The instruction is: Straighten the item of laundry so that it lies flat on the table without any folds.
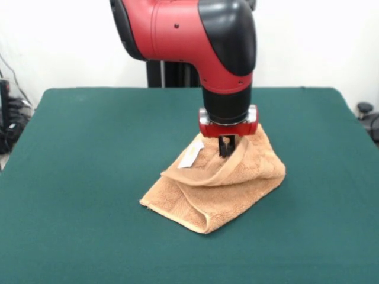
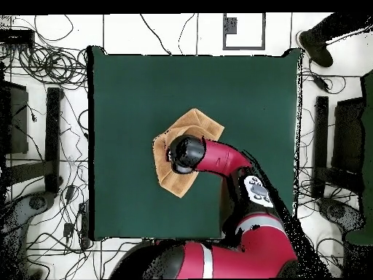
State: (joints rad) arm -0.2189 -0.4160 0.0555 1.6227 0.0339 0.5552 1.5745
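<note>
lying under tool (image 1: 227,147) (touching): towel (image 1: 222,186)

Tan-orange towel (image 1: 216,189), crumpled & folded, top pulled up into peak, white tag (image 1: 190,155) showing, mid green table (image 1: 89,177).

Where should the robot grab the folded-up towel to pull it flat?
Probably the folded-over edge of the towel in its middle, right of the white tag, taken from above. There the top layer is folded over, so pulling outward should undo the fold. The gripper now presses into the raised middle, by the white tag.
</note>
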